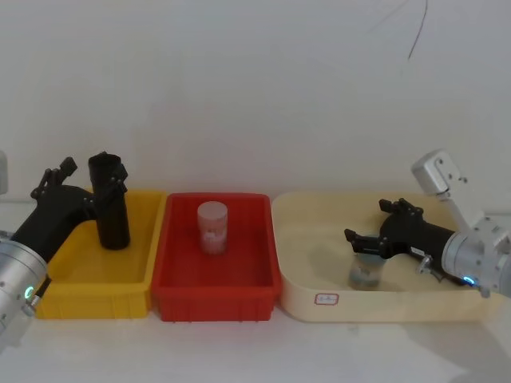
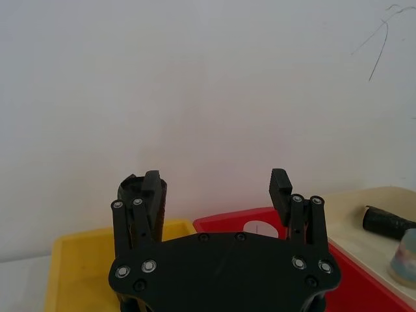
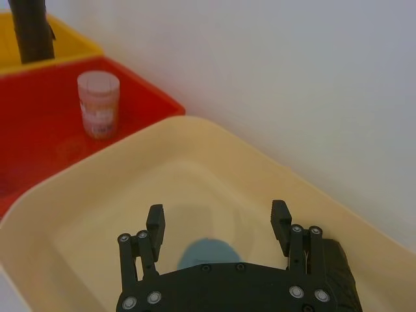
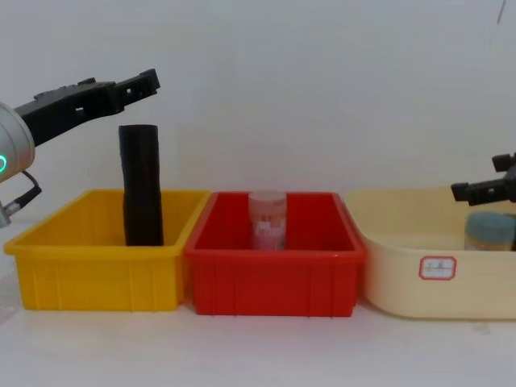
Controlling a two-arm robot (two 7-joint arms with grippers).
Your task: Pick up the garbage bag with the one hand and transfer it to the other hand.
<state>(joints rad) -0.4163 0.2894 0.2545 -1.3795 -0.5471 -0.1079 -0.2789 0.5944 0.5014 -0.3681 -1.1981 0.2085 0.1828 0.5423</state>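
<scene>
1. The garbage bag (image 4: 141,185), a matte black roll, stands upright in the yellow bin (image 4: 97,274), just below and beside the left gripper (image 4: 145,83), whose jaws are spread wide and hold nothing.
2. The pick-up is not yet done, I judge; next the jaws must drop around the roll's top and close.
3. The right gripper (image 1: 361,239) moves with jaws wide over a blue-lidded jar (image 4: 489,231) in the glossy cream tub (image 1: 303,299).

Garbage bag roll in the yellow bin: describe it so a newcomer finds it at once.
Of three bins in a row, take the yellow bin on the robot's left. The garbage bag stands upright inside: a plain matte black cylinder, unlike the pale jar in the red bin.
</scene>
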